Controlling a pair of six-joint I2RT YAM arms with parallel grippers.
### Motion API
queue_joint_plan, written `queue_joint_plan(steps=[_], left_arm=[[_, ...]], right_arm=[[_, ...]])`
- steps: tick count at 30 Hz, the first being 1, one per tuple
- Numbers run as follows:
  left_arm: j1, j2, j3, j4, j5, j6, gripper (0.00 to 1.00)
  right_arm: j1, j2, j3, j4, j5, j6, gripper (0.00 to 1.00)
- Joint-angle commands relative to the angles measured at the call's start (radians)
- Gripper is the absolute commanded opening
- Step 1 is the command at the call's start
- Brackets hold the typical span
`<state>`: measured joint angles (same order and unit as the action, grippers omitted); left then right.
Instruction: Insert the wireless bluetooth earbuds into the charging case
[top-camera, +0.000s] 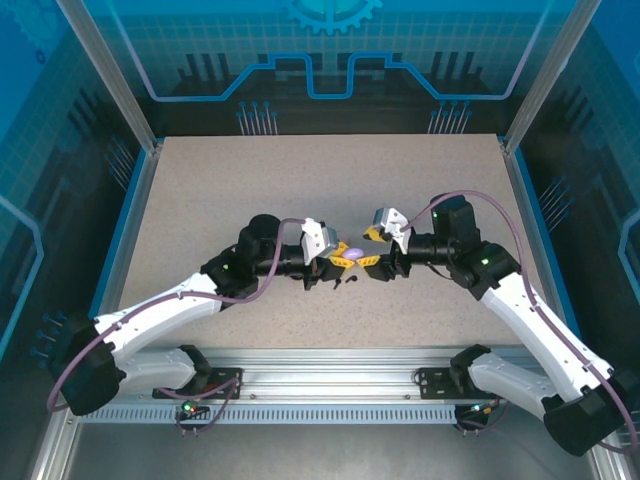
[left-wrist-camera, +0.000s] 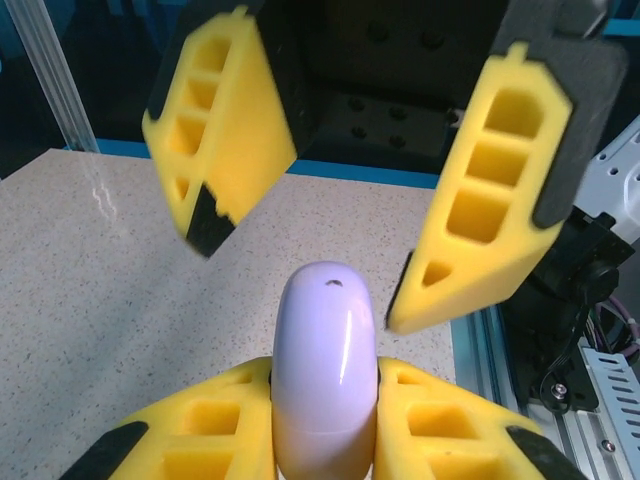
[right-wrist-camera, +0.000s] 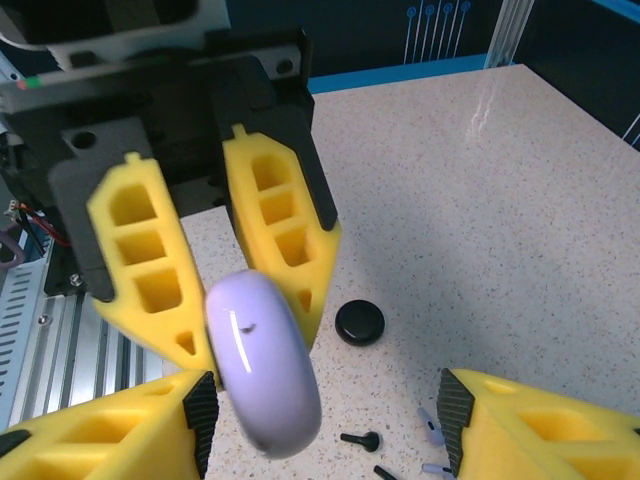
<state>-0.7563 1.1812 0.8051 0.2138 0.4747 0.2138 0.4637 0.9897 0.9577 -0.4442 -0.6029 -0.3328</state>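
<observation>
Step in hand: the lavender case (top-camera: 351, 251) is held up off the table (top-camera: 250, 180) between the two arms. I judge this to be the presenting of the case for opening or for a handover, with no earbud loaded yet.
Left gripper (left-wrist-camera: 325, 425): clamped on the case. In the left wrist view its yellow fingers press both flat faces at the bottom centre of the frame, and the case stands on edge between them.
Right gripper (right-wrist-camera: 335, 400): fingers spread wide, one at the lower left and one at the lower right of the right wrist view, holding nothing. The case (right-wrist-camera: 262, 365) sits close to the lower-left finger, and I cannot tell whether they touch.
Case: appears shut, a smooth rounded puck with a small dark mark near its upper edge. No open lid or socket shows.
Earbuds: lying on the table at the bottom centre of the right wrist view, under the raised case. Two black earbuds lie just beside pale earbuds (right-wrist-camera: 430, 425), all apart from the case.
Other: a black case (right-wrist-camera: 359, 322), round and flat, lies on the table right of the lavender one.
Next move: probably the right fingers must close on the free rim or lid half while the left holds firm, then part the lid. It calls for careful alignment, since the shell looks glossy and could slip or twist.
After that: the earbuds have yet to be picked from the table and seated.
</observation>
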Motion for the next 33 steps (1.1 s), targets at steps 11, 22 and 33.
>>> queue_joint_plan(steps=[11, 22, 33], left_arm=[[-0.014, 0.008, 0.045, -0.018, -0.009, 0.036, 0.18], [-0.021, 0.015, 0.051, -0.044, -0.019, 0.049, 0.18], [-0.022, 0.020, 0.053, -0.046, -0.021, 0.050, 0.18]], right_arm=[[-0.023, 0.013, 0.045, 0.034, 0.061, 0.063, 0.64], [-0.055, 0.015, 0.060, 0.045, 0.060, 0.093, 0.63], [-0.065, 0.021, 0.062, 0.049, 0.052, 0.105, 0.64]])
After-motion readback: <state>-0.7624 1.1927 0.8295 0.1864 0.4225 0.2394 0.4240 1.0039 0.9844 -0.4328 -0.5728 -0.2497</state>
